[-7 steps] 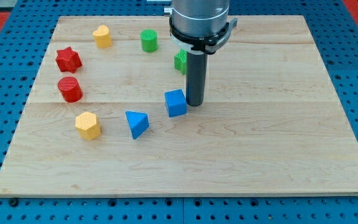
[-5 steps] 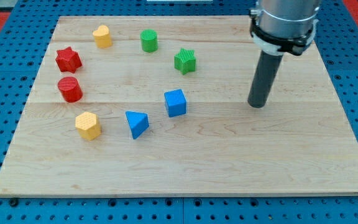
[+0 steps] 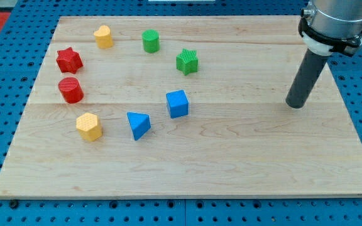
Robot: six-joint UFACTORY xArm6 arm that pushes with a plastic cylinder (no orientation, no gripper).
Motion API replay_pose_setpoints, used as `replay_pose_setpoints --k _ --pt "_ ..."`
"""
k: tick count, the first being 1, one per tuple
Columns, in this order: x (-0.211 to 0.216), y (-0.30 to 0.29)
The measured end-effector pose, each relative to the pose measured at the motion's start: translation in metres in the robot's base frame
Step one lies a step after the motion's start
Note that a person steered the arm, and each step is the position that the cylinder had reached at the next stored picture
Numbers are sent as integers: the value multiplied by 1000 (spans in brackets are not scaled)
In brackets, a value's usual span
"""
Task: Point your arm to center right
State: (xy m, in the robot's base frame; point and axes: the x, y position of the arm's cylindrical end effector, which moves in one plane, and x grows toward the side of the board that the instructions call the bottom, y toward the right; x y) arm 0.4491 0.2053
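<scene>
My tip (image 3: 295, 105) rested on the wooden board (image 3: 231, 169) at the view's centre right, well apart from every block. The arm carried no pincer, only the bare dark rod, holding nothing. The blocks sat in a loose ring on the view's left half: yellow heart (image 3: 104, 36), green cylinder (image 3: 150, 41), green star (image 3: 187, 61), blue cube (image 3: 177, 103), blue wedge (image 3: 137, 124), yellow hexagon (image 3: 88, 127), red cylinder (image 3: 71, 90), red star (image 3: 68, 60).

two red blocks (image 3: 69, 60), two yellow blocks (image 3: 103, 36), two green blocks (image 3: 150, 41), two blue blocks (image 3: 177, 103)
</scene>
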Motion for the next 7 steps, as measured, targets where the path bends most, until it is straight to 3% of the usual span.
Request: replay_pose_setpoints --k 7 --pt "0 50"
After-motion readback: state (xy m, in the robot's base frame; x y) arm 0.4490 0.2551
